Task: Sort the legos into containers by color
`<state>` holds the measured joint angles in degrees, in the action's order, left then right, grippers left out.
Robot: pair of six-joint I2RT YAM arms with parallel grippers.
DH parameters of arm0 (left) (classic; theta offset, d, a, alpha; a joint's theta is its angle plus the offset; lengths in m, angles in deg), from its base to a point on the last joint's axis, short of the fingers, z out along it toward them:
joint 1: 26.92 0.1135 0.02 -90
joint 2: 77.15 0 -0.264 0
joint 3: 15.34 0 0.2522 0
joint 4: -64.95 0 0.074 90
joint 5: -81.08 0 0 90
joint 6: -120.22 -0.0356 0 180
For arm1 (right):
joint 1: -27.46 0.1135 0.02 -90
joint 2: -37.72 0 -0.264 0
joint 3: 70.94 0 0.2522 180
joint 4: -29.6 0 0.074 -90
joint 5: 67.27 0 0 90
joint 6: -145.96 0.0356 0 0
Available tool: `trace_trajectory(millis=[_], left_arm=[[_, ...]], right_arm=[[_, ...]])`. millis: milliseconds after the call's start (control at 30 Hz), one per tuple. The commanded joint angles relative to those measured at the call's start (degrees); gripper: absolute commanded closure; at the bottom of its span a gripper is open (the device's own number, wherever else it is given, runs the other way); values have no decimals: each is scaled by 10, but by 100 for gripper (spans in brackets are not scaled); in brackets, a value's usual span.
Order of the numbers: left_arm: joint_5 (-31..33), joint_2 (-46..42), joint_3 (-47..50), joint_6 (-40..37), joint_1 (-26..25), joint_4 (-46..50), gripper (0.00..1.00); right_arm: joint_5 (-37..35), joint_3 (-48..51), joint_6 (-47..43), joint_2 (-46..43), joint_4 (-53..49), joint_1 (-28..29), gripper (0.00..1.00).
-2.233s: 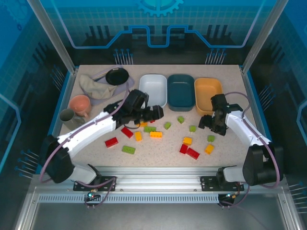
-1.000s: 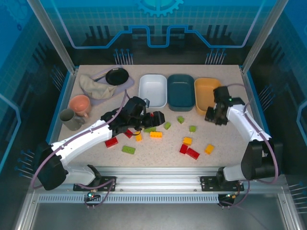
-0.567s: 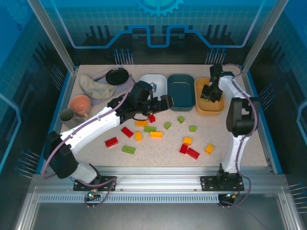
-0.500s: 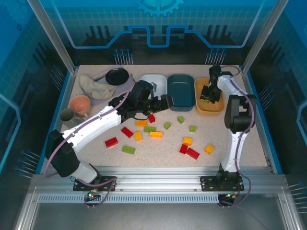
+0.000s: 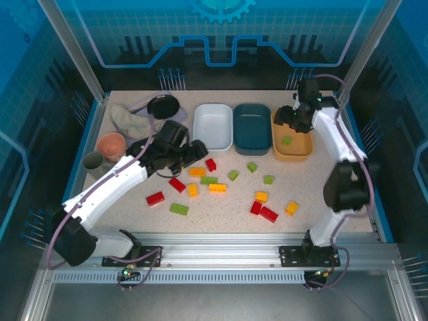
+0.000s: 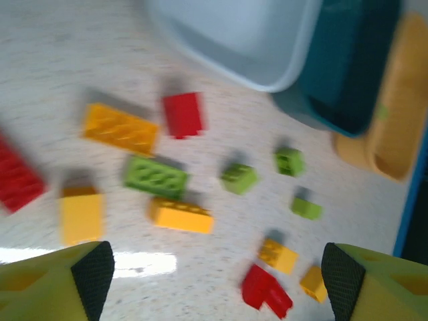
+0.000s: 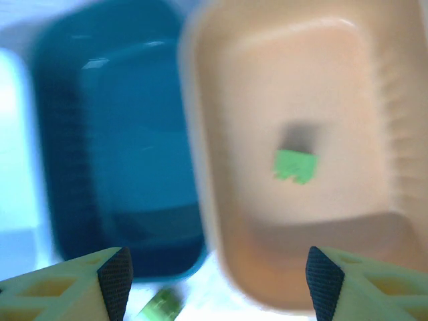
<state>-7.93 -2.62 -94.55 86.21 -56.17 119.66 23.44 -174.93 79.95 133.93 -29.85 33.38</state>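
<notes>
Where the orange tray (image 5: 275, 137) stands just right of the teal tray (image 5: 252, 148), one green lego (image 5: 287, 140) lies flat on its floor, apart from the walls. The white tray (image 5: 212, 147) stands just left of the teal tray.

The other legos (image 5: 217, 188) lie loose on the table (image 5: 321, 194), all nearer to my bases than the teal tray. A red lego (image 5: 211, 164) lies to the near left of the teal tray, close to the white tray's near edge. More red, yellow and green ones spread out left of it and nearer still. Three small green ones lie just off the teal tray's near edge. Two red ones (image 5: 263, 210) lie side by side straight nearer than the teal tray and well apart from it, with a yellow one just beyond them and another to their right.

My right gripper (image 7: 215, 275) hangs over the orange tray, right of the teal tray's far corner. Its fingers (image 7: 115, 271) are spread wide with nothing between them, and the green lego lies below, untouched.

My left gripper (image 6: 215, 269) hangs over the table left of the teal tray, off the white tray's near left corner. It too is spread wide and holds nothing. Its wrist view is blurred, with loose legos below it.

Far left of the teal tray are a cloth (image 5: 127, 120), a black dish (image 5: 163, 105), a pink bowl (image 5: 112, 144) and a mug (image 5: 93, 160).
</notes>
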Motion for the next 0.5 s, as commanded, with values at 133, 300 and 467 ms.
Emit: trace_trajectory(millis=[133,300,467], left_arm=[[-44,12,115,121,109,49,23],[-39,89,102,147,113,40,30],[-41,150,100,162,116,10,32]], right_arm=[[140,314,-44,-258,272,210,24],[78,462,-25,-355,375,331,20],[72,481,-14,-362,344,369,20]])
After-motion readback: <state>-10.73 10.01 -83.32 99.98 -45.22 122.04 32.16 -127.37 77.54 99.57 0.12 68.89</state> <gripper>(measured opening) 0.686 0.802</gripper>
